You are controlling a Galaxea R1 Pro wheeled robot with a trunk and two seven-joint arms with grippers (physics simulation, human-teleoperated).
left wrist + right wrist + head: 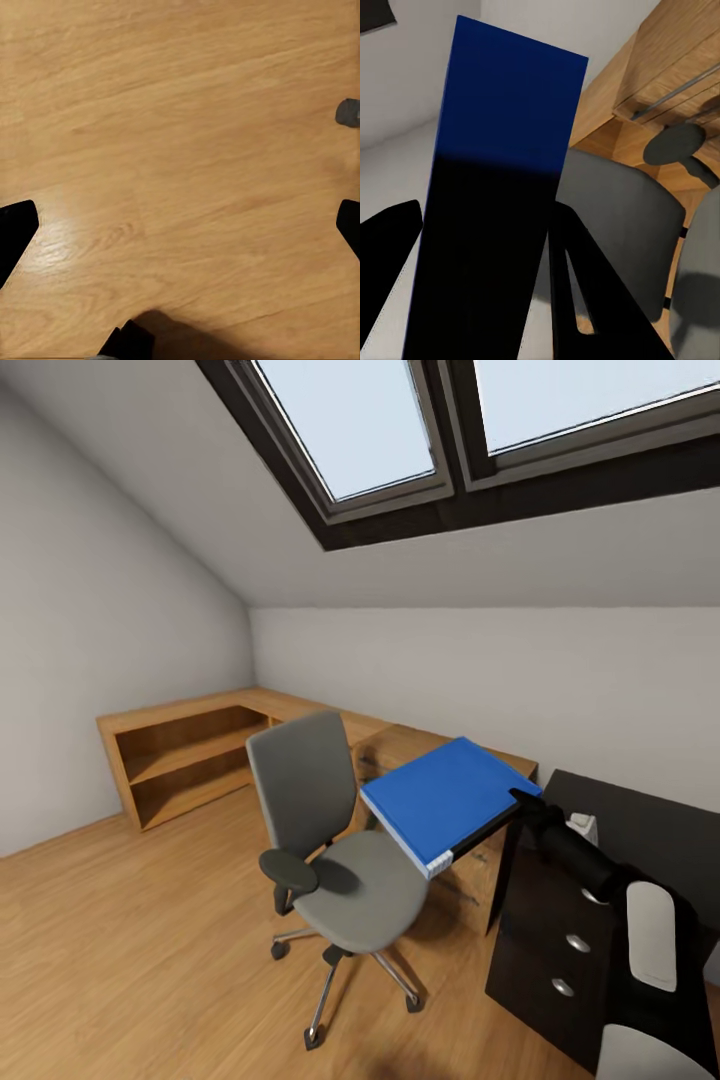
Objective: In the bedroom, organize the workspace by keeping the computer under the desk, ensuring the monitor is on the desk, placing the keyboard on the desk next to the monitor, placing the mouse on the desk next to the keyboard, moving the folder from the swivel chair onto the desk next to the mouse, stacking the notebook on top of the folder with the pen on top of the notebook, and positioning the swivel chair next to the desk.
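The bright blue folder point(445, 795) hangs tilted in the air, above and to the right of the swivel chair's seat point(365, 890). My right gripper point(522, 800) is shut on the folder's right edge. In the right wrist view the folder point(502, 150) runs between the two black fingers of that gripper point(484, 210), with the grey chair point(615, 225) behind it. The black desk point(640, 820) stands at the right, just beyond the folder. My left gripper point(180, 225) is open over bare wooden floor, its fingertips point(15, 225) far apart.
A low oak shelving unit point(190, 750) runs along the back wall behind the chair. A black drawer unit point(560, 930) sits under the desk's near end. A small white object point(583, 825) lies on the desk. Open wooden floor point(130, 960) spreads to the left.
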